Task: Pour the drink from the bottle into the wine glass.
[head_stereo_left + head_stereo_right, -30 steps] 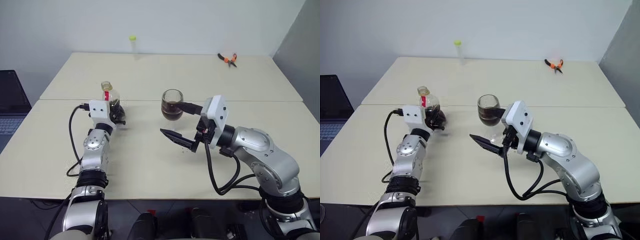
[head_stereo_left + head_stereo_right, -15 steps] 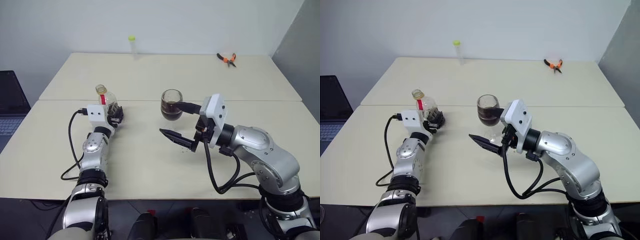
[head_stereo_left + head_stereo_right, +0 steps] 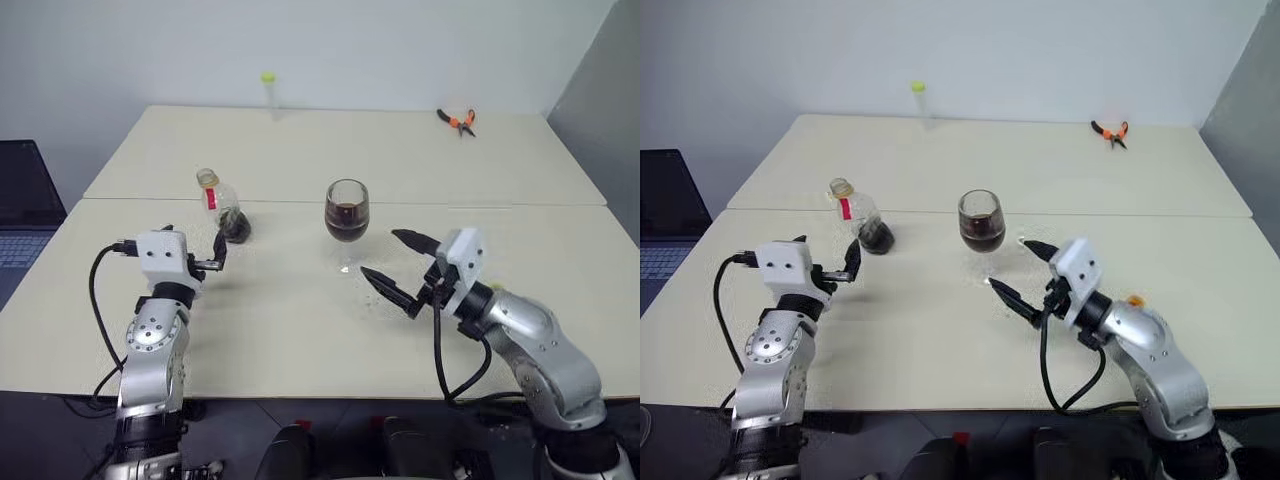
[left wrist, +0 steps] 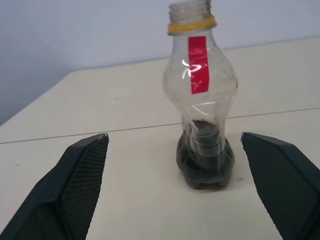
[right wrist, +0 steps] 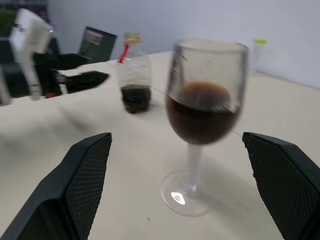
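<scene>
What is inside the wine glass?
The wine glass holds dark brown drink in the lower part of its bowl; the upper part is empty. The glass is clear, so nothing inside is covered.

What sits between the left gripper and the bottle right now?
Nothing visible. The left gripper is open, and the bottle stands upright straight ahead of it, with bare table between. The wine glass stands apart, off to the side.
</scene>
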